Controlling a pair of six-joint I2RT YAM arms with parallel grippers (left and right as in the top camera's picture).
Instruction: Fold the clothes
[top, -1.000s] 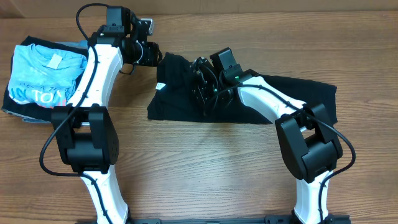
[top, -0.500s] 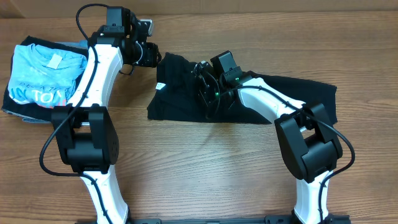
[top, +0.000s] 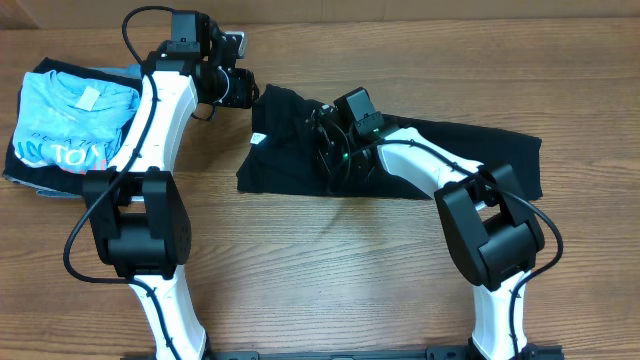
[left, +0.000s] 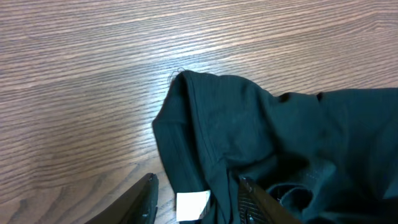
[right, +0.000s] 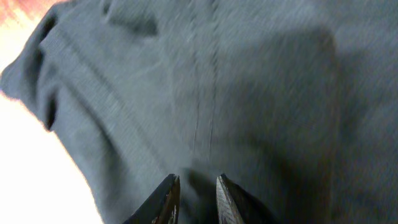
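The black T-shirt lies crumpled across the middle of the table, stretching out to the right. My left gripper is at its top left corner. In the left wrist view that gripper stands open, its fingers astride the shirt's hem and a white tag. My right gripper is down on the bunched middle of the shirt. In the right wrist view this gripper has its jaws drawn close together, with the dark fabric below them.
A folded light blue T-shirt with lettering lies on a dark garment at the far left. Bare wooden table lies in front of the black shirt, between the two arm bases.
My right gripper has lowered slightly onto the shirt, and its jaws have narrowed a little. The left arm has not moved.
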